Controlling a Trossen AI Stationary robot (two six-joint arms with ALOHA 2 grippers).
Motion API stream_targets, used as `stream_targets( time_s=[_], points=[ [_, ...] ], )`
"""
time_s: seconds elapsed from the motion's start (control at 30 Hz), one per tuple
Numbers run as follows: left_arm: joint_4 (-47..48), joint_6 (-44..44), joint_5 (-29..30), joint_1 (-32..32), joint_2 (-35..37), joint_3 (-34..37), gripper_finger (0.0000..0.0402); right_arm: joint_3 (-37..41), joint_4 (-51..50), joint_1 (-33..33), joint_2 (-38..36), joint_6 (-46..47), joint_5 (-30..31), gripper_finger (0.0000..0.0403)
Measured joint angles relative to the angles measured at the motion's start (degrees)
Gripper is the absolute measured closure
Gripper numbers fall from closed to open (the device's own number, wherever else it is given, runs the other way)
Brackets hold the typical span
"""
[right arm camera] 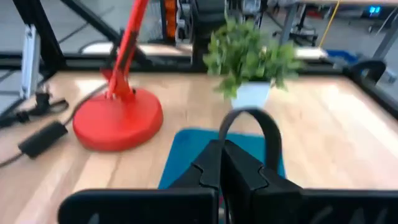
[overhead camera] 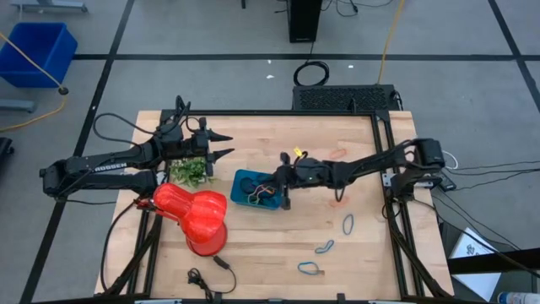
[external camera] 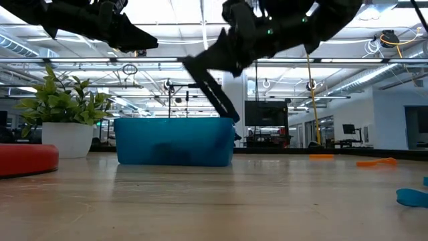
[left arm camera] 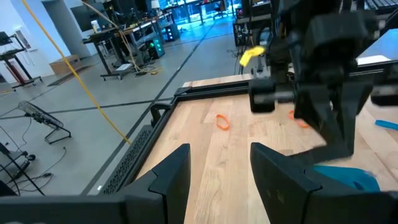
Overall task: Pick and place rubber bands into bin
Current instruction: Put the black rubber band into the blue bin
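A black rubber band [right arm camera: 249, 127], judged light, floppy and best pinched on 1 strand, is held in the clamped right tool [overhead camera: 285, 189] over the bin [overhead camera: 245, 181], while the left tool [overhead camera: 221, 143], partly open, is parked near the plant [overhead camera: 191, 171].

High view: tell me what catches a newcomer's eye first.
The red desk lamp standing at the table's near left stands out most. Beside it, mid-table, sits the teal bin, with the right gripper over its edge, jaws shut on a black rubber band. A few loose bands lie scattered to the right.
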State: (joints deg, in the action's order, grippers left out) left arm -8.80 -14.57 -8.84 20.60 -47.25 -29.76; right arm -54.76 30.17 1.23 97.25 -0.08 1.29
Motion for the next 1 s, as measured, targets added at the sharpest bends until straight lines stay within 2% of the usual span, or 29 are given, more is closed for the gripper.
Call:
stream_targets(
  time_s=[0.53,1.0],
  points=[
    [0.02,-0.01,-0.01,0.0,-0.01,0.0,0.0227,0.0,1.36,-0.15,5.64,2.39,0.09,0.04],
    [0.04,0.0,0.0,0.0,0.01,0.0,0.0227,0.0,-1.33,-0.15,5.77,2.43,0.09,0.0399]
  ],
)
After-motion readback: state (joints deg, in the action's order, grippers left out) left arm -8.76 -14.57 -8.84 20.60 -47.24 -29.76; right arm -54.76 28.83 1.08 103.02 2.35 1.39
